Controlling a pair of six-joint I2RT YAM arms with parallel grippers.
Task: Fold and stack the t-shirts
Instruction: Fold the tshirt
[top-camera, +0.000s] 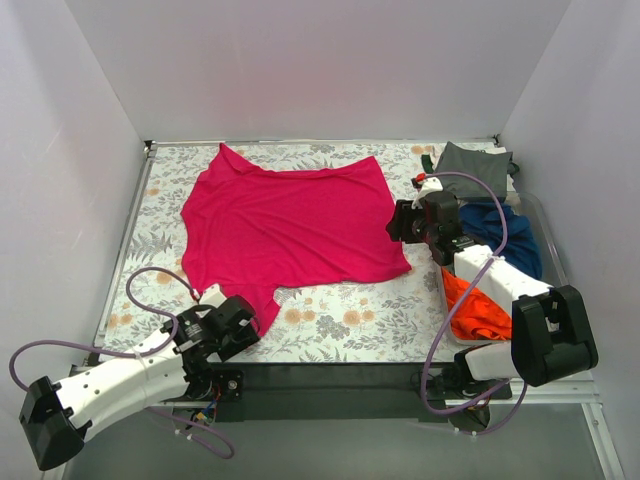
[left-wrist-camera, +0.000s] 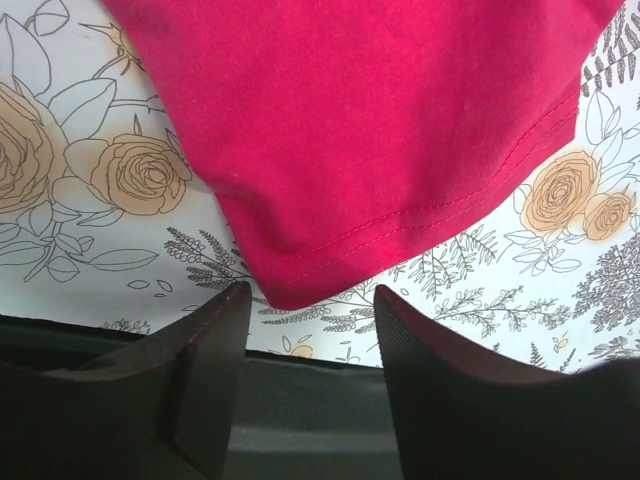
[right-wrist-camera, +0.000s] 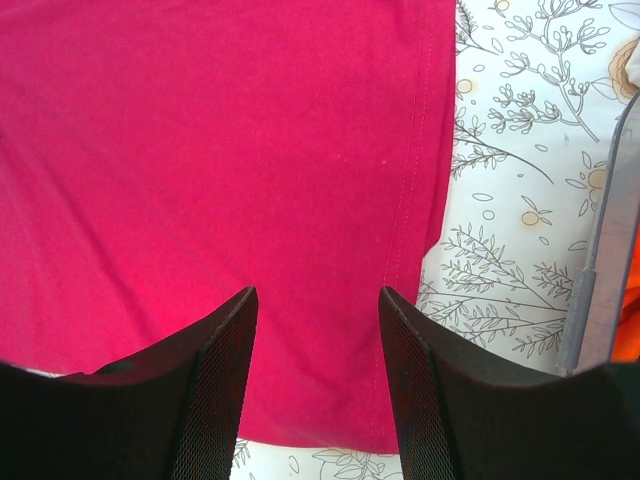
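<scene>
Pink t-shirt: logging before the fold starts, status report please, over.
Left gripper open at near corner of pink t-shirt. Right gripper open over its right edge. Shirt flat, unfolded. Nothing lying on it.

1. Magenta-pink t-shirt (top-camera: 290, 225): spread open and mostly flat with light wrinkles, centre-left on the desk (top-camera: 350, 320). One stitched-hem corner (left-wrist-camera: 285, 290) points toward the near-left edge.
2. Dark grey-green t-shirt (top-camera: 470, 160): bunched in the far right corner.
3. Navy blue t-shirt (top-camera: 505, 240): crumpled at the right edge, just nearer than the grey-green one.
4. Bright orange t-shirt (top-camera: 475, 310): crumpled, nearest of the right-hand heap, beside the navy one.
</scene>
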